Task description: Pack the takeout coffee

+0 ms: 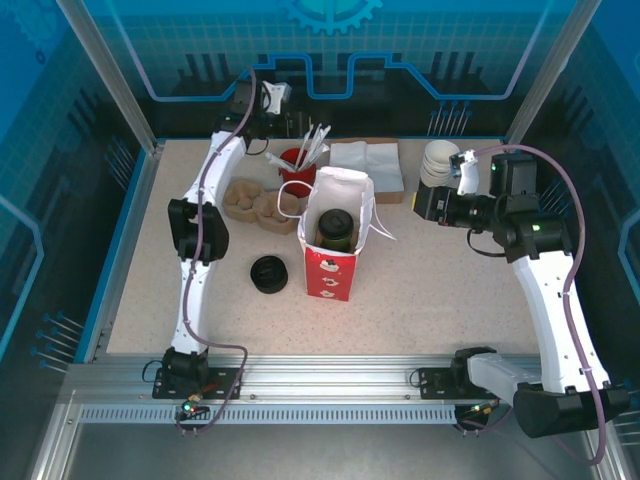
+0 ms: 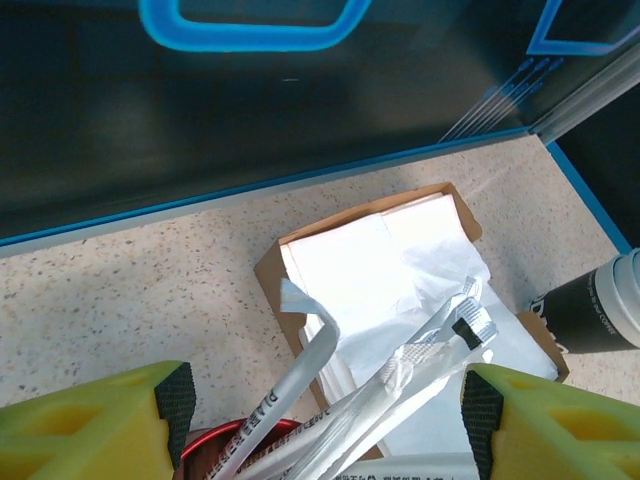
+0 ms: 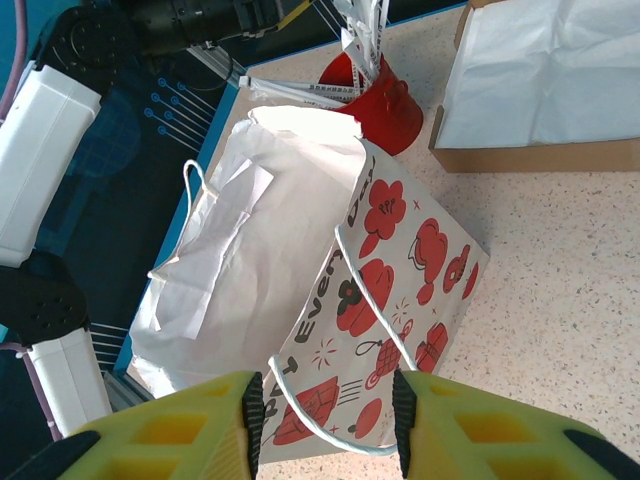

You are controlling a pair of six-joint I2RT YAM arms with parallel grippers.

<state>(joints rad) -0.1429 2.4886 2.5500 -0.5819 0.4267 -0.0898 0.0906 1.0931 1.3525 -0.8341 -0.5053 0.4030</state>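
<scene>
- The takeout coffee stands upright inside the open red-and-white bag at mid-table, its black lid visible from above through the bag's mouth.
- My left gripper hangs at the back of the table over a red cup of wrapped straws. Its yellow fingers are spread wide to either side of the wrappers and clamp nothing. A cardboard box of napkins lies just beyond.
- My right gripper is level with the bag's printed side and apart from it, with a stack of lidless cups behind it. Its fingers are partly open and hold nothing; the bag's white cord handle shows in the gap, untouched.
- I judge the coffee light to moderate in weight. Its paper wall is easy to crush, its lid could pop off under a squeeze, and it could spill if tipped.
- If it needs moving, I would grip it gently around the body just under the lid rim and keep it vertical. I would reach in from above, since the bag's thin paper sides will fold if bumped.
</scene>
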